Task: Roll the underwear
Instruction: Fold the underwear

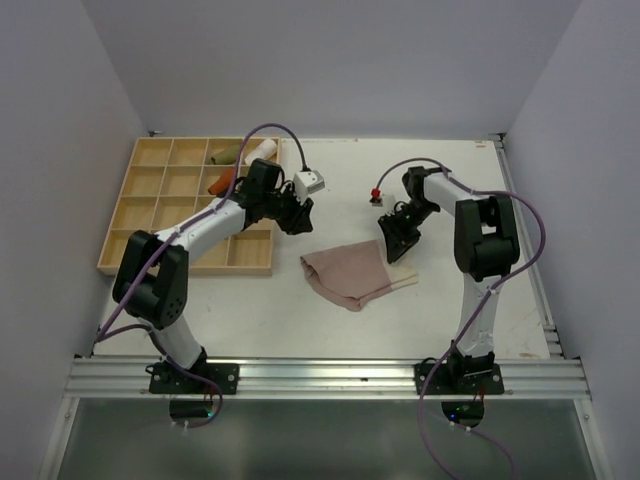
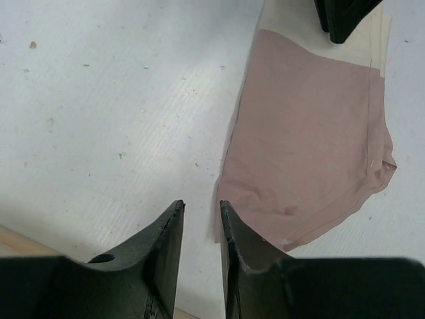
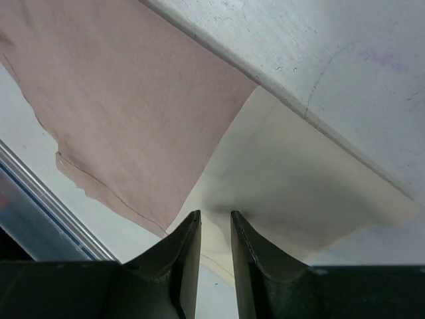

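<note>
Beige-pink cloth underwear (image 1: 345, 270) with a cream waistband (image 1: 405, 277) lies on the white table (image 1: 450, 190), just off the near right corner of the pale wooden compartment tray (image 1: 150, 182). On my right wrist feed, the right gripper (image 3: 214, 214) has its black fingers drawn nearly together on the waistband, at the end of the garment farthest from the tray. Creases in the cream fabric run into the narrow slot between the jaws, but it is not pinched there. The pink body of the garment stretches from the waistband back toward the tray.

The left gripper (image 2: 201, 204) sits between the tray and the garment, jaws a small way apart. Only bare table shows in the slot, so it holds nothing. Its finger on the garment side lines up with the cloth's tray-side edge, but I cannot tell whether it touches. Inside the tray, a rust-orange cloth roll (image 1: 221, 184) sits in the second row from the far side, partly hidden by my left arm.
</note>
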Motion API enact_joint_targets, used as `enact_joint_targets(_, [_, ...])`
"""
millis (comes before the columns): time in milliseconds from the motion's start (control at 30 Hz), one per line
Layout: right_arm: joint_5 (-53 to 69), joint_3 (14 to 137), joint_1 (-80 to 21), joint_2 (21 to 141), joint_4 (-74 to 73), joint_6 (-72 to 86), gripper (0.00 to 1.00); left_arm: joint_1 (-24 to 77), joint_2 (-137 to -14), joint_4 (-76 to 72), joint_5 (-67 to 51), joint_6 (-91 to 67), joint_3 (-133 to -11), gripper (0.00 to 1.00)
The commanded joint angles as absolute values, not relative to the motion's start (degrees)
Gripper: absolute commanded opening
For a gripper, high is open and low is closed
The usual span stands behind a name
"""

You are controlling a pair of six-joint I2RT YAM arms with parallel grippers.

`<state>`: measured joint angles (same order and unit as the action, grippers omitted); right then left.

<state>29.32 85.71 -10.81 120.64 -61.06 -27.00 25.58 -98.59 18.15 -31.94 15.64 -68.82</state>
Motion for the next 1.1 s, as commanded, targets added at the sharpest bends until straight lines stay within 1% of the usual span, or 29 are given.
enact_joint_targets(0, [32.1, 89.3, -10.9, 119.2, -65.7, -31.5, 0.30, 26.1, -100.1, 19.8, -36.4, 13.5, -71.0, 0.31])
enact_joint_targets(33, [33.8, 89.7, -10.9, 118.7, -66.5, -30.7, 0.30, 26.3, -100.4, 20.4, -36.5, 13.4, -71.1, 0.29])
enact_joint_targets(133, [33.8, 90.1, -10.9, 115.2, -63.0, -26.8, 0.38, 26.9, -100.8, 20.1, -36.6, 13.5, -69.7, 0.21])
enact_joint_targets(200, [34.4, 90.7, -10.9, 114.3, -61.4, -24.8, 0.52, 27.5, -101.2, 20.1, -36.3, 14.1, -68.7, 0.20])
enact_joint_targets(233, [34.7, 91.1, -10.9, 114.5, -60.2, -22.9, 0.53, 27.9, -101.6, 20.8, -35.9, 14.6, -68.7, 0.19])
enact_joint_targets(333, [35.6, 92.2, -11.0, 116.5, -57.4, -19.2, 0.52, 29.3, -103.7, 21.7, -33.9, 16.1, -67.7, 0.18])
enact_joint_targets(433, [34.2, 92.2, -11.2, 119.9, -56.0, -16.8, 0.47, 30.0, -105.1, 22.5, -31.5, 17.0, -65.8, 0.15])
enact_joint_targets(500, [31.5, 91.6, -11.2, 122.2, -55.4, -16.1, 0.44, 30.3, -105.1, 22.9, -30.2, 17.5, -63.6, 0.14])
enact_joint_targets(633, [27.7, 89.7, -11.2, 124.9, -54.2, -16.2, 0.42, 31.5, -104.0, 22.8, -27.3, 18.7, -59.4, 0.14])
enact_joint_targets(700, [27.3, 90.0, -11.2, 126.1, -54.7, -16.5, 0.42, 31.9, -103.8, 21.9, -26.4, 18.8, -57.7, 0.17])
enact_joint_targets(833, [30.0, 93.3, -11.2, 126.6, -56.9, -19.8, 0.41, 31.9, -100.1, 19.6, -25.0, 18.6, -58.2, 0.32])
enact_joint_targets(867, [31.2, 93.9, -11.2, 125.8, -57.4, -21.1, 0.40, 32.0, -98.6, 19.1, -25.7, 19.1, -58.8, 0.34])
enact_joint_targets(933, [32.8, 94.7, -11.2, 123.0, -57.8, -24.7, 0.40, 31.9, -93.6, 15.9, -26.5, 19.2, -59.1, 0.39])
enact_joint_targets(1000, [35.5, 95.1, -11.2, 117.9, -57.9, -26.5, 0.40, 32.1, -90.9, 12.5, -28.4, 19.1, -59.7, 0.40])
enact_joint_targets(1067, [36.2, 95.4, -11.2, 113.4, -58.7, -27.7, 0.38, 32.3, -89.0, 10.9, -27.2, 18.5, -61.2, 0.41])
